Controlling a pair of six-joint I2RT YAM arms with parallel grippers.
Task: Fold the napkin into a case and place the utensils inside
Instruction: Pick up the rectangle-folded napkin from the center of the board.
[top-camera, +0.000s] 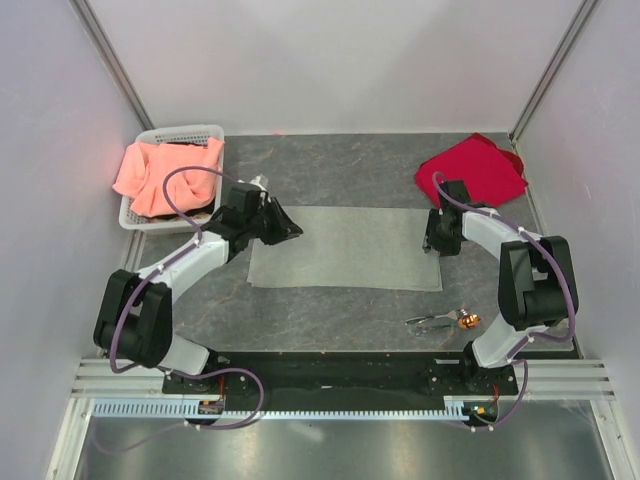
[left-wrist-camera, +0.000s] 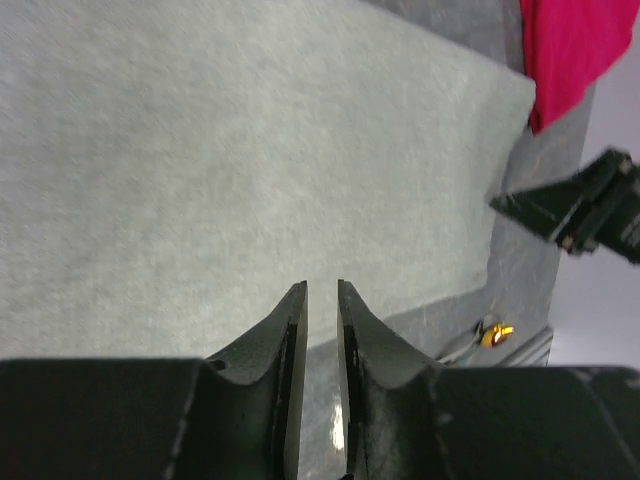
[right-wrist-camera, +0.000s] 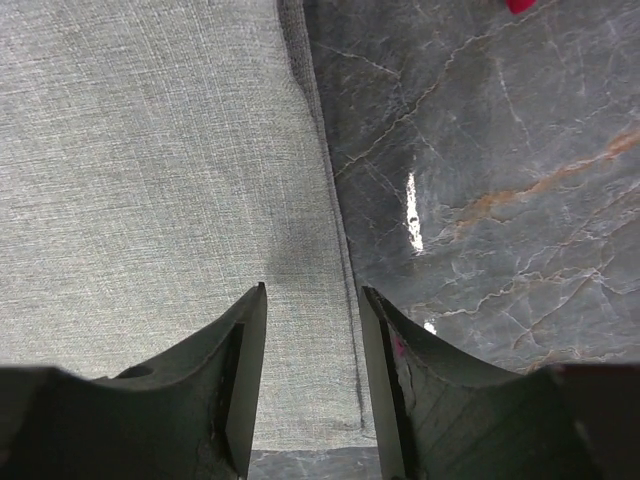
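Note napkin (top-camera: 345, 248) flat at centre of counter (top-camera: 330, 160), utensils (top-camera: 445, 320) toward near right corner. Note left gripper (left-wrist-camera: 322, 290) barely parted, empty, at its left end; right gripper (right-wrist-camera: 312, 292) parted, empty, astride right hem. Pinch hems low, lift together, fold evenly.

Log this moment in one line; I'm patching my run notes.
napkin spread flat, no case yet | left gripper barely open, empty, left edge | right gripper open, right edge | utensils loose on table

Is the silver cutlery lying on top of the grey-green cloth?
No. The utensils lie on the bare dark table, nearer the arms than the spread-out napkin and clear of its edge.
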